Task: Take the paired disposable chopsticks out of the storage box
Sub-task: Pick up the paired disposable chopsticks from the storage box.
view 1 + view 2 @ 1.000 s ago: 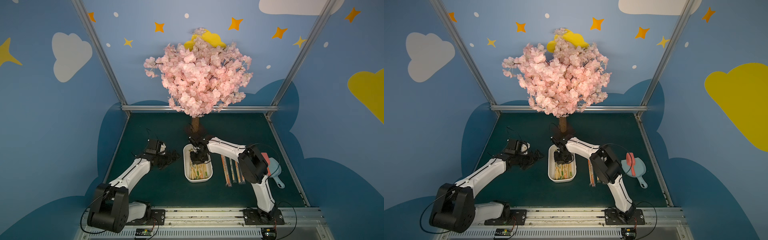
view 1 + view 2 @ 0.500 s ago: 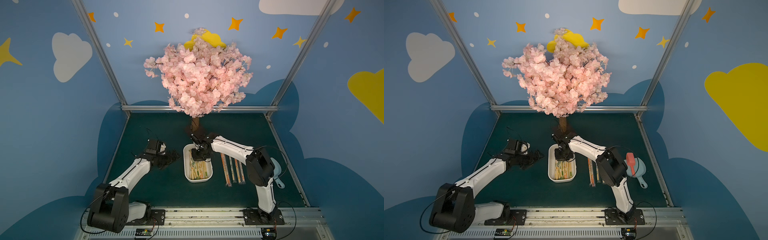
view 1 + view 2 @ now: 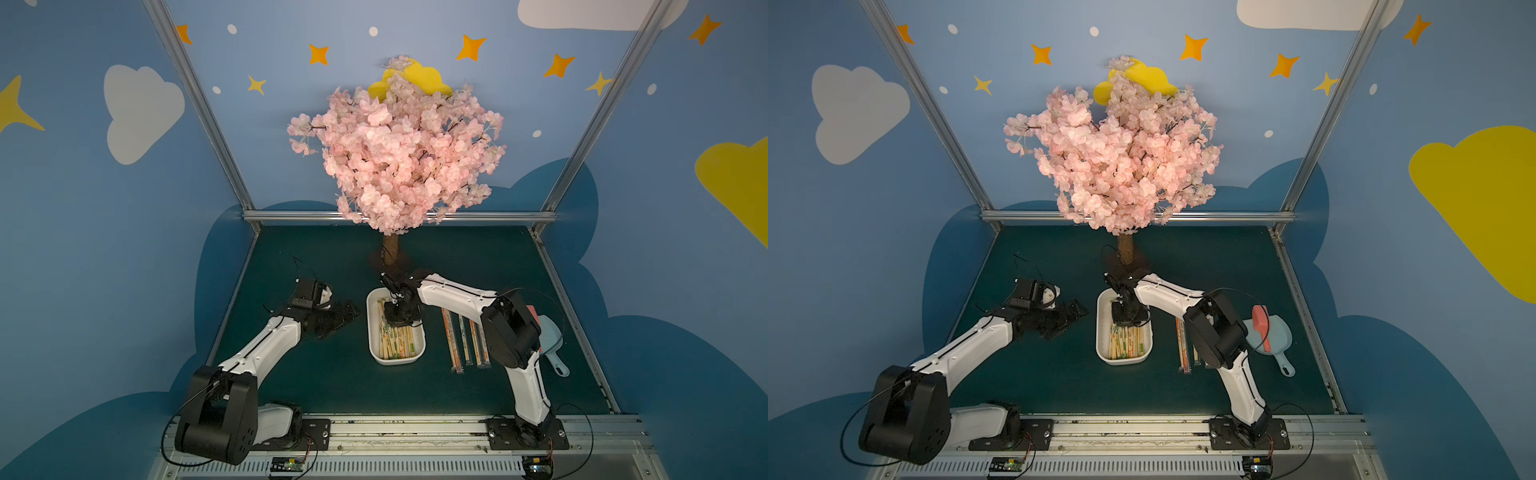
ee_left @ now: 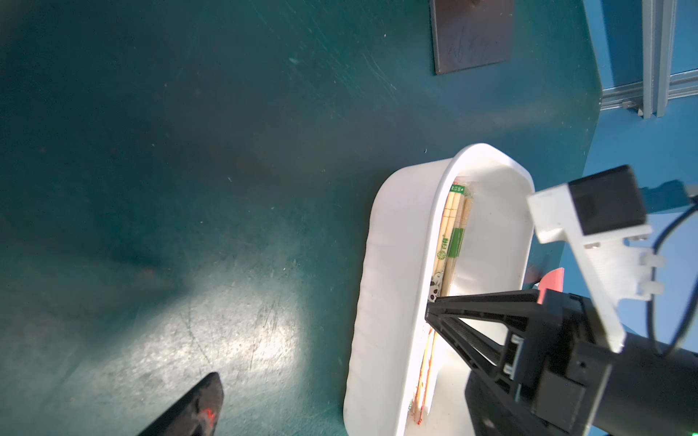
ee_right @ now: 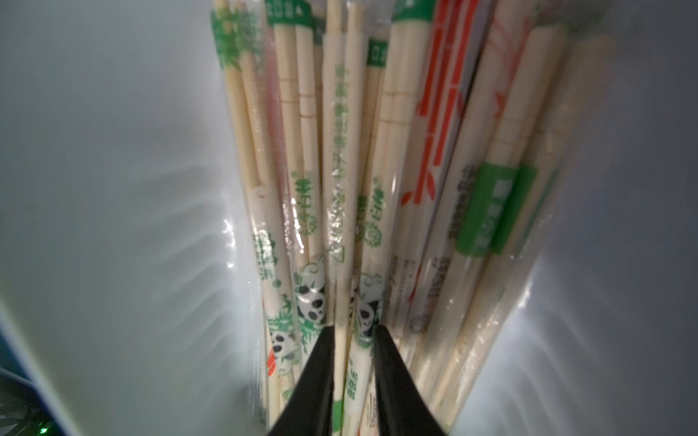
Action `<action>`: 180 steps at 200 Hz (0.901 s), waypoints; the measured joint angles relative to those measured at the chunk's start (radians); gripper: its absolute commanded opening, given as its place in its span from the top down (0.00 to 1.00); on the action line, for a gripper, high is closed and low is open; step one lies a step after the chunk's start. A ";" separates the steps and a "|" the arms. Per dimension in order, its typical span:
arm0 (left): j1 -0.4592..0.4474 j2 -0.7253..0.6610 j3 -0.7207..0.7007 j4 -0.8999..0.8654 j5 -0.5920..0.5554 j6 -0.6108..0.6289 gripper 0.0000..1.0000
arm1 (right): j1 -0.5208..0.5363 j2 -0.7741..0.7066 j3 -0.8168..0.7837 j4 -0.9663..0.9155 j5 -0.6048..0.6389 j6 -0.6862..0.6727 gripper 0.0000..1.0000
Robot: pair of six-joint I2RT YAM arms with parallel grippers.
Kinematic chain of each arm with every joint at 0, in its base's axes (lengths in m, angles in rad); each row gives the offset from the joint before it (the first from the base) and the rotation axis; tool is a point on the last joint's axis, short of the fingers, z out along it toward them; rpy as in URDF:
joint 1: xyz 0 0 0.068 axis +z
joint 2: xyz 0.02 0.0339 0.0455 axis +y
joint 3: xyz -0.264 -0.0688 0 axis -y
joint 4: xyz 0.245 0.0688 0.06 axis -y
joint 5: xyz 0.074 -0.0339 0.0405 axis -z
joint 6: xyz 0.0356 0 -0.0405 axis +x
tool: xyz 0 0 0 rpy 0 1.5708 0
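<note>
Wood in slick film: the chopsticks (image 5: 340,170) lie heaped lengthwise in the box (image 3: 397,362). I judge them light and stiff, and prone to slide in their sleeves. My right gripper (image 5: 353,329) is down in the box, narrow, pinching one green-printed pair toward one end. A hold nearer mid-length would probably tip less. Left gripper (image 3: 345,316) is wide and empty, beside the box. Unclear whether a neighbour's sleeve is caught too. The pairs' ends are cut off in the wrist view.
</note>
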 measured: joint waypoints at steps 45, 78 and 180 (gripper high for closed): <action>0.000 0.000 0.000 0.000 0.000 0.000 0.00 | 0.000 0.006 0.000 -0.001 -0.002 0.000 0.84; 0.000 0.000 0.000 0.000 0.000 0.000 0.00 | 0.000 0.010 0.000 -0.002 -0.004 -0.004 0.95; 0.000 0.000 0.000 -0.002 0.000 0.000 0.00 | -0.010 -0.143 -0.063 -0.006 -0.004 0.005 1.00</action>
